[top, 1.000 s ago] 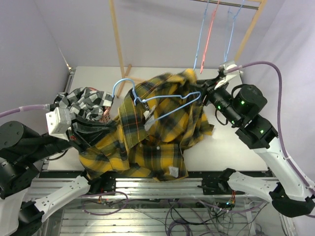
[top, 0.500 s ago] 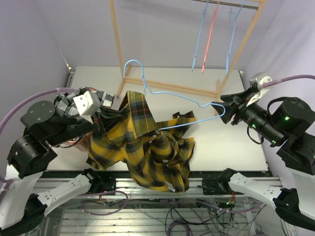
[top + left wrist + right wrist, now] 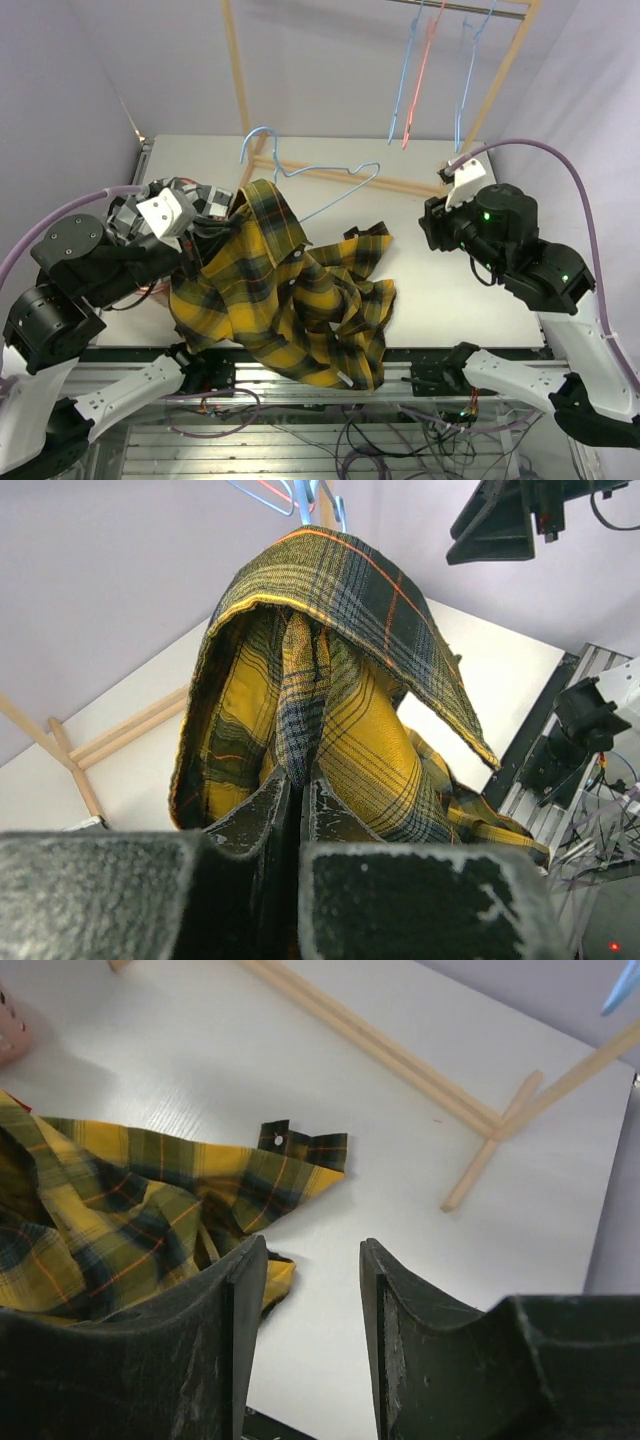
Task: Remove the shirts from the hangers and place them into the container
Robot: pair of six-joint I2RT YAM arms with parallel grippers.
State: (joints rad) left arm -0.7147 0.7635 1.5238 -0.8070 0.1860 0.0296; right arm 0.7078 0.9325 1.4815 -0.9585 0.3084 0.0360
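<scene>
The left tool [image 3: 297, 798] is clamped on a fold of the yellow plaid shirt [image 3: 365, 750], holding it up over the bench [image 3: 420, 1210] near the container [image 3: 8, 1035], hem trailing past the near edge; the right tool [image 3: 310, 1290] stands open and empty; the blue hanger [image 3: 325, 185] is still partly in the shirt, by the rack [image 3: 236, 80]. Likely trouble: the pinched fold slips, or trailing cloth catches and lands outside the container.

From above and behind the arm bases, we look down over the table [image 3: 420, 300], with the wooden rack [image 3: 237, 80] at its far side. Our left wrist camera sits just behind the left gripper [image 3: 298, 775], angled upward, very close to the yellow-and-black plaid shirt [image 3: 370, 750]. Our right wrist camera looks down past the right gripper [image 3: 312, 1250] at the tabletop. All three views share shirt, table and rack rails.
</scene>
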